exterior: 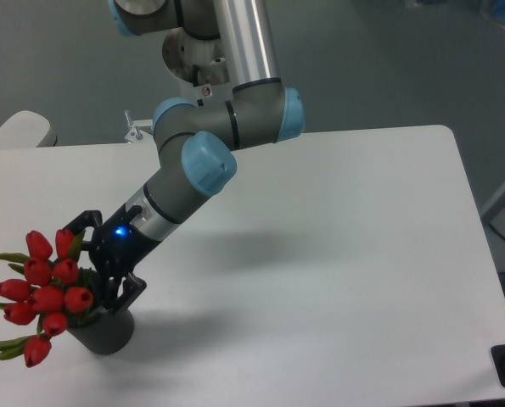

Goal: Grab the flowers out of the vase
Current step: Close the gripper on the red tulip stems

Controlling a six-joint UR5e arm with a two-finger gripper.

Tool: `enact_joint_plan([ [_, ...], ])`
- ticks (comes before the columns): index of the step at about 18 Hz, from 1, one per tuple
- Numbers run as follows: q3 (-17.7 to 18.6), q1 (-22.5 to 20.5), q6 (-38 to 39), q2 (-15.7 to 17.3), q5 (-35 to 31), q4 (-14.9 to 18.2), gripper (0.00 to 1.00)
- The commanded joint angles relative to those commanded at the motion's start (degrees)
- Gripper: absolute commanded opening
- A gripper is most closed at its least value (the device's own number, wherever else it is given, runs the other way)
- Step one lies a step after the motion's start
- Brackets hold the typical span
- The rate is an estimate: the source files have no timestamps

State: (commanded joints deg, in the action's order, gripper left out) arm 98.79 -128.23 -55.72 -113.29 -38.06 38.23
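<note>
The flowers (44,292) lean left out of the upright vase (108,331).

No readable text, labels, brands or numbers showing; small sticker on arm (206,90) appearing too blurred to read.

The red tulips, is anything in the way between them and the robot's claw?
Nothing visible is. The open black claw sits right at the bunch of red tulip buds, over the rim of the short dark grey vase. Only the white table lies around them.
</note>
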Motion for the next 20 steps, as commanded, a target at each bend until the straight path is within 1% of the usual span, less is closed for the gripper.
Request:
enact_joint_plan([
  [1, 0.0, 0.0, 0.0, 0.0, 0.0, 0.0, 0.71],
  [9, -0.79, -0.26, 0.09, 0.0, 0.09, 0.0, 0.48],
  [13, -0.88, -0.44, 0.17, 0.09, 0.09, 0.0, 0.44],
  [18, -1.14, -0.62, 0.7, 0.96, 0.79, 0.09, 0.44],
  [20, -1.14, -0.62, 2.19, 1.67, 1.23, 0.09, 0.44],
])
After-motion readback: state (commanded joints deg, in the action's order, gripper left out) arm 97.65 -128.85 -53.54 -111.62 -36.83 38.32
